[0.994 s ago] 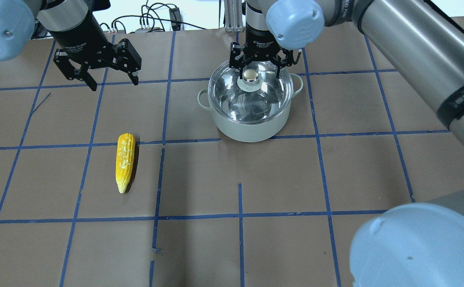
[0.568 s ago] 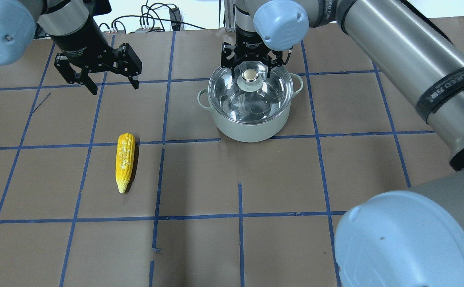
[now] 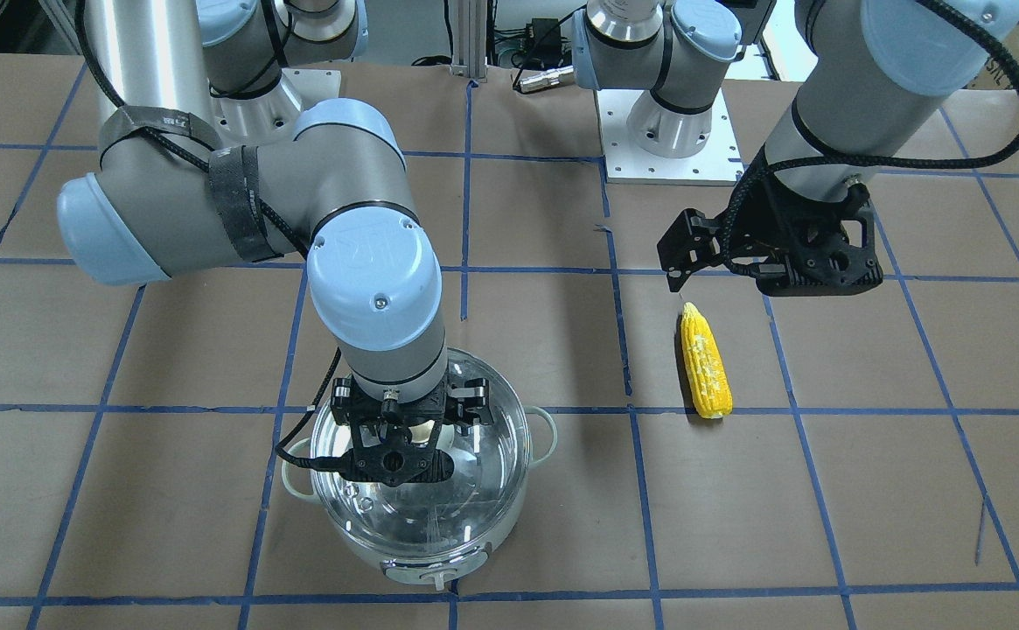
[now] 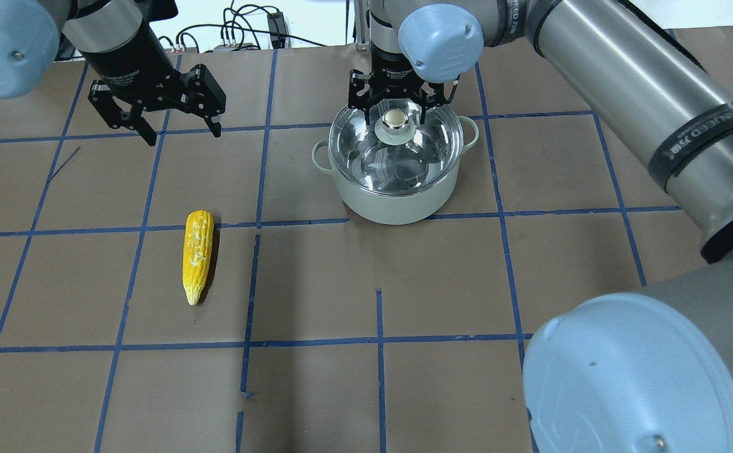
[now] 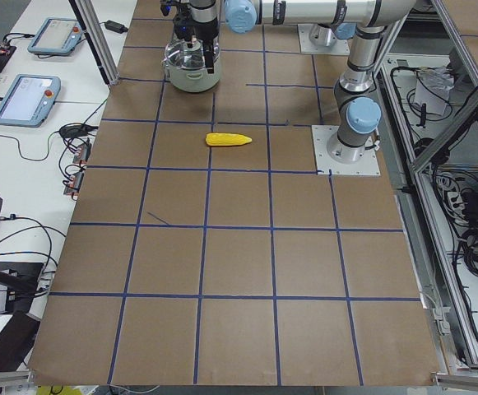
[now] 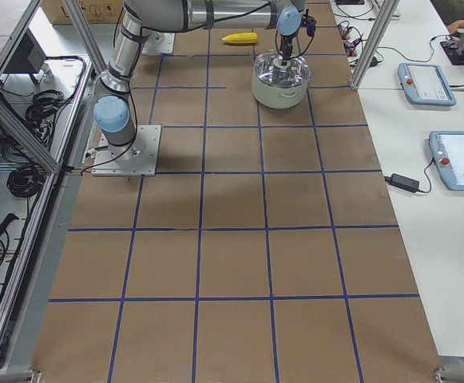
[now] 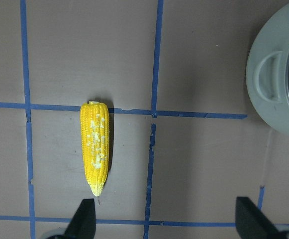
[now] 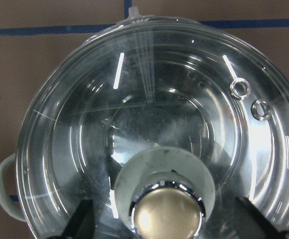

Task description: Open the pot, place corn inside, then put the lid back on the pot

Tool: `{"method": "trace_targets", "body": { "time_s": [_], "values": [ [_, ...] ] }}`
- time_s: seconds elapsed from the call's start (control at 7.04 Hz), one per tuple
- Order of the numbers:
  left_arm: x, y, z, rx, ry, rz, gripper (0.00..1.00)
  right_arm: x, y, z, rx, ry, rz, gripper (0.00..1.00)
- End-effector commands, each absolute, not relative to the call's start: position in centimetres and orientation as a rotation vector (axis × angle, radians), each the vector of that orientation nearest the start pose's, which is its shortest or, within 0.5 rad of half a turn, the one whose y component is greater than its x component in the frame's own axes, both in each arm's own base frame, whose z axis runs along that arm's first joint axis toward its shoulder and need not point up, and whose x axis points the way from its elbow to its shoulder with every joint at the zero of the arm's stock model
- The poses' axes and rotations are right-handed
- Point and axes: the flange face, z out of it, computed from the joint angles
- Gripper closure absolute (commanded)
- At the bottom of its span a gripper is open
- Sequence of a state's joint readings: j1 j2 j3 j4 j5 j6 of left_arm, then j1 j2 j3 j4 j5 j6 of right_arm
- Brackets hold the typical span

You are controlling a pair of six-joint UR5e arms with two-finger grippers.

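Well, the pot point(image 4: 394, 192) stands upright on the table point(image 4: 442, 283), closed: the lid point(image 4: 397, 157) sits flat on its rim, and through the glass I see only the shiny steel inside. The lid's brass knob point(image 4: 395, 117) stands at its middle on a pale grey base.

My right gripper point(image 4: 395, 115) hangs straight down over the pot with that knob between its fingers. In the right wrist view the knob point(image 8: 166, 216) is centred, and my two fingertips point(image 8: 82, 221) stand spread wide to either side of it, with clear gaps between them and the knob. They pinch nothing.

The corn point(image 4: 197, 255) lies flat on the table well apart from the pot, off the pot's side that faces my left arm and a little nearer to my base than the pot is. Its pointed tip aims toward me, and its blunt end touches a blue tape line point(image 4: 89, 231).

My left gripper point(image 4: 182, 135) hovers above the table on that same side of the pot, holding nothing, its fingers point(image 7: 83, 221) spread wide. Its wrist view looks down on the corn point(image 7: 96, 149), whose tip lies just ahead of one fingertip, while the pot's wall point(image 7: 266, 94) and one loop handle point(image 7: 267, 79) show at the frame's edge.
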State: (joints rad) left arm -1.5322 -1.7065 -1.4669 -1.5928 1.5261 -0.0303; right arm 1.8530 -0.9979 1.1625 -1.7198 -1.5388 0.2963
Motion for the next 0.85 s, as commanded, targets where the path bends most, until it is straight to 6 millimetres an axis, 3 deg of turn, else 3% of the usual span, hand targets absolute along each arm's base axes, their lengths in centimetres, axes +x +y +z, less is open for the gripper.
{"method": "trace_targets", "body": {
  "time_s": [0.0, 0.14, 0.43, 0.71],
  "values": [
    [-11.5, -54.7, 46.2, -0.112, 3.177, 0.102, 0.00, 33.1, -65.0, 35.3, 0.020, 3.115, 0.039, 0.24],
    [-11.6, -54.7, 46.2, -0.109, 3.180, 0.102, 0.00, 33.1, -65.1, 35.0, -0.004, 3.114, 0.044, 0.42],
    [-11.4, -54.8, 46.1, -0.114, 3.180, 0.102, 0.00, 33.1, -65.1, 34.6, -0.099, 3.113, 0.058, 0.63],
    [-10.2, -55.0, 45.9, -0.063, 3.179, 0.100, 0.00, 33.0, -65.3, 34.9, -0.130, 3.108, 0.051, 0.68]
  ]
}}
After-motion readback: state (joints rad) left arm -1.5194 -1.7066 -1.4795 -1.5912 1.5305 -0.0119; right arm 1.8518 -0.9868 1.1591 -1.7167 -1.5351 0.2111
